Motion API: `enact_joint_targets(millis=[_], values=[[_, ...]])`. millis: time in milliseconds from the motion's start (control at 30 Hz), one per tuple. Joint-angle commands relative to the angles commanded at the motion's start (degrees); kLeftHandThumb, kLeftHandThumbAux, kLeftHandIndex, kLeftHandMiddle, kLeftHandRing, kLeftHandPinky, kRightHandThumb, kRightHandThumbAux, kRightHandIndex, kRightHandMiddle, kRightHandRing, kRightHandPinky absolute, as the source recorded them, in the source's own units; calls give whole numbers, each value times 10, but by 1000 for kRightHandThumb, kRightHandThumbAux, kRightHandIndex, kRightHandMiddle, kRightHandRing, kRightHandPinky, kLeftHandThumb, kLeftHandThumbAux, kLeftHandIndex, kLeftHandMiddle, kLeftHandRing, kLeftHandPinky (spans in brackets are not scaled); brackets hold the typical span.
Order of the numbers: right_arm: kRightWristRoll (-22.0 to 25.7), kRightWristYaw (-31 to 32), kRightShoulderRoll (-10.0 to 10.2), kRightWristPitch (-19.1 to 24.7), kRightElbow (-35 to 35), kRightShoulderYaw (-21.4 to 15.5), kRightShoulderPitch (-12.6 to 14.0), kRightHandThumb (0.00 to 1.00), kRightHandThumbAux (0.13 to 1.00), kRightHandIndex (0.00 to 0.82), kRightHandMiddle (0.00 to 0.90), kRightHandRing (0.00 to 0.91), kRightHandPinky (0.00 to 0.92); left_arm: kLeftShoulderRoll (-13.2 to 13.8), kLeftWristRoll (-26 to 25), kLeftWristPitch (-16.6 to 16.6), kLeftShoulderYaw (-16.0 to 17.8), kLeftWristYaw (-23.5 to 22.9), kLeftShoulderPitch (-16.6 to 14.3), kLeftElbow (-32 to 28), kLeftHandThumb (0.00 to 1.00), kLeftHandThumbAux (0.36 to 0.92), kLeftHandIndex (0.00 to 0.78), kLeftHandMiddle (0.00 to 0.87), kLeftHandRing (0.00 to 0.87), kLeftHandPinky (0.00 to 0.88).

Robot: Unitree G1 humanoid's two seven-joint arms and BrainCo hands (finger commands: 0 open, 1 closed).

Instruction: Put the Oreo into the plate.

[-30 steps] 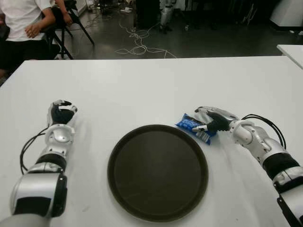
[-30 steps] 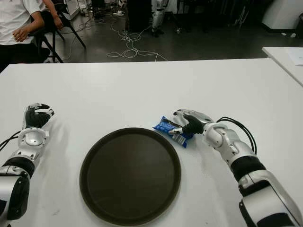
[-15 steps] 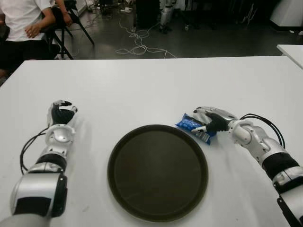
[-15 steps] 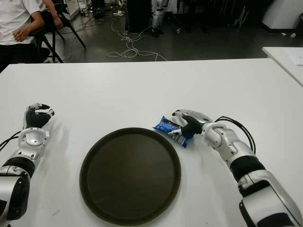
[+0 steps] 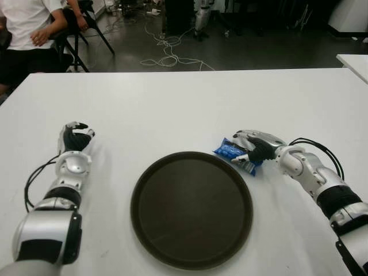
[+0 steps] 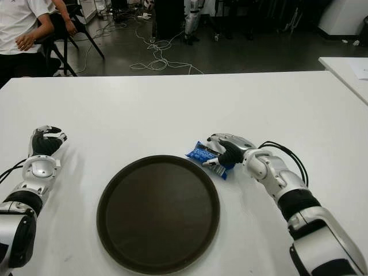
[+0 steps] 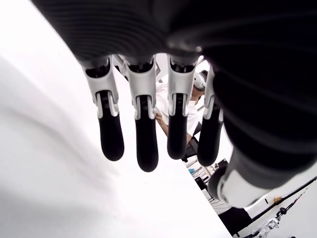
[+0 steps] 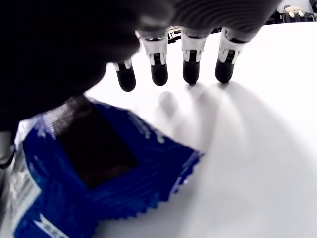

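Note:
A blue Oreo packet lies on the white table, just off the far right rim of the round dark plate. My right hand hovers over the packet's right end. In the right wrist view the packet sits under the palm while the fingertips reach past it towards the table, not closed on it. The thumb shows by the packet's near edge. My left hand shows far left of the plate, fingers relaxed and holding nothing.
The plate holds nothing. A seated person is beyond the table's far left corner. Cables lie on the dark floor behind. Another white table's corner shows at the far right.
My right hand has crept slightly left, further over the Oreo packet. The packet, the plate and the left hand have not moved.

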Motion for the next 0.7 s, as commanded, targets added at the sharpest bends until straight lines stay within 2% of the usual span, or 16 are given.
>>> enact_joint_targets(millis=[700], values=[[-4,-11,13,14,25,2,-10,47,387,0,0,0,0,0,-3,-3,3,-1,0,0,674,721,398,285,323,348]])
